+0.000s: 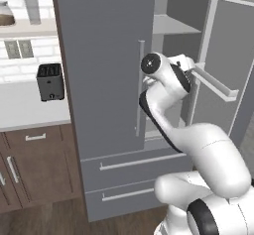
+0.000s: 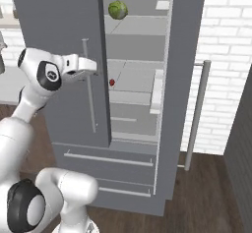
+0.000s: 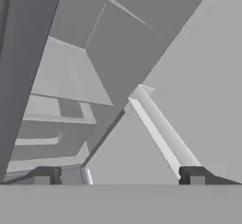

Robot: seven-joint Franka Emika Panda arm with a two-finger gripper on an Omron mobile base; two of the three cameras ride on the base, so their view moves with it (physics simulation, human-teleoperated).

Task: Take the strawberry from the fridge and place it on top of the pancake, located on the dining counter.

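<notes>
1 tiny red strawberry (image 2: 112, 82) on a pale grey middle shelf inside the fridge (image 2: 74, 40), right door swung open, left door shut. 1 round green leafy ball (image 2: 118, 10) on the shelf above. 2 drawers below, flat with silver bars. Gripper (image 3: 118, 175) spread wide, empty, at the left door's edge, strawberry just beyond it, deeper in. 1 dark toaster (image 1: 50, 82) on the side counter.
</notes>
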